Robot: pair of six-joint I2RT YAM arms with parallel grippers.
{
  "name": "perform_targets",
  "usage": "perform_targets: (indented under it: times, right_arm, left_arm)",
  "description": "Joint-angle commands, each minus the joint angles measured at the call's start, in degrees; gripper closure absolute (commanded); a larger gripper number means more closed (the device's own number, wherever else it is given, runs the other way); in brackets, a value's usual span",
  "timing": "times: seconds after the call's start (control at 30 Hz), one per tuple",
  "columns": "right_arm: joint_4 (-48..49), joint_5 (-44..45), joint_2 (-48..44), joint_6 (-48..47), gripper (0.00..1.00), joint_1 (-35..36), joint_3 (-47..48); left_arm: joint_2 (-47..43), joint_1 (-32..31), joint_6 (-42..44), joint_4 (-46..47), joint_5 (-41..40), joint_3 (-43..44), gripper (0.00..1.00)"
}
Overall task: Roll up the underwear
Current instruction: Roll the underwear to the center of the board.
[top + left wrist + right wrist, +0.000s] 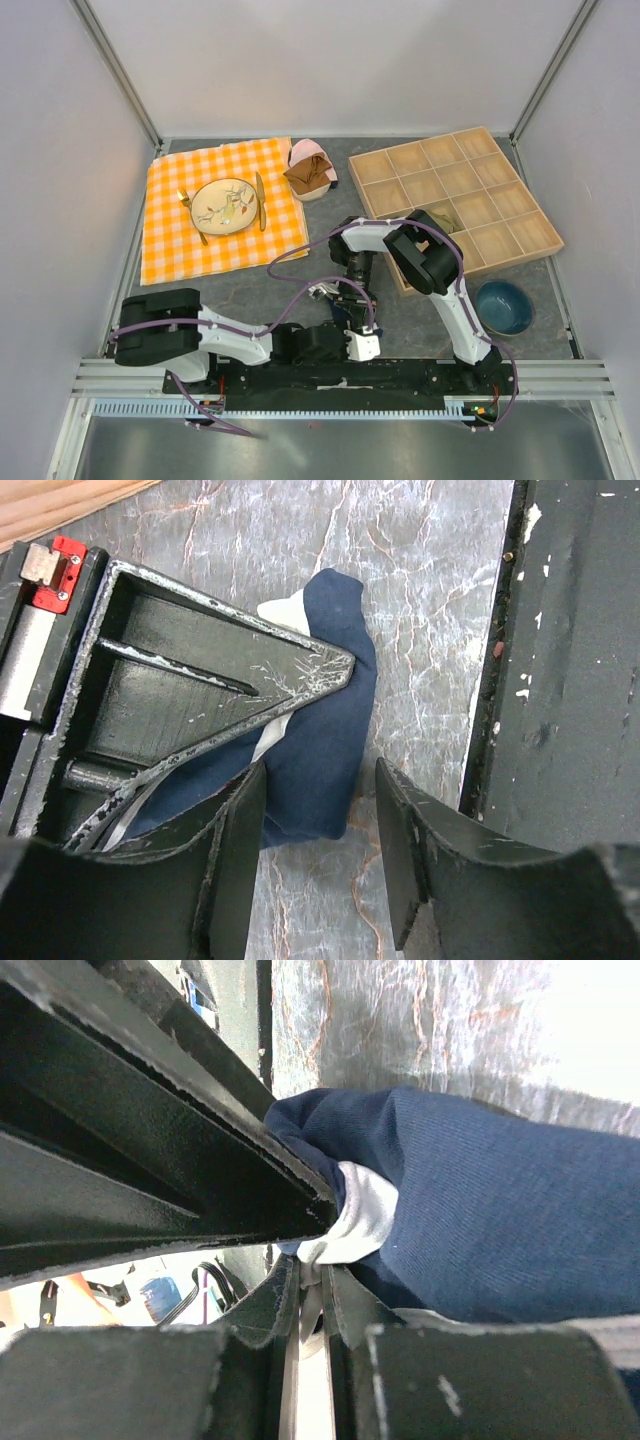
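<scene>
The underwear (pixel 322 720) is a small navy cloth bundle with a white trim, lying on the grey marble table close to the black front rail. It also shows in the right wrist view (pixel 500 1220). My right gripper (pixel 318 1295) is shut on the white trim (pixel 365 1215) at the bundle's end. Its black finger (pixel 190 690) lies across the cloth in the left wrist view. My left gripper (pixel 318 855) is open, its jaws apart on either side of the bundle's near end, holding nothing. In the top view both grippers (pixel 356 310) meet at the front centre and hide the cloth.
The black front rail (pixel 560 680) runs right beside the underwear. A wooden compartment tray (pixel 455 195) stands back right, with a blue bowl (pixel 502 306) in front of it. An orange checked cloth (pixel 170 240) with a plate (pixel 224 206) lies back left. Pink and brown garments (pixel 311 170) lie behind.
</scene>
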Motion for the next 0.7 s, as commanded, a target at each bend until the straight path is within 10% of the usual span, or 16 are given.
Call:
perform_targets:
  times: [0.0,0.23,0.67]
  right_arm:
    - [8.34,3.17,1.96,-2.33,0.87,-0.17,-0.6]
    - [7.37,0.98,0.21,-3.56,0.83,-1.49,-0.16]
    - [-0.27,-8.78,-15.08,-14.89,0.67,-14.14,0.11]
  left_arm:
    - [2.4,-0.21,0.37,-2.12,-1.23,1.34,0.48]
    - [2.84,0.06,-4.55,-7.82,0.17,3.01,0.97]
    - [-1.03,15.78,-20.37,-12.93,29.23,1.43,0.98]
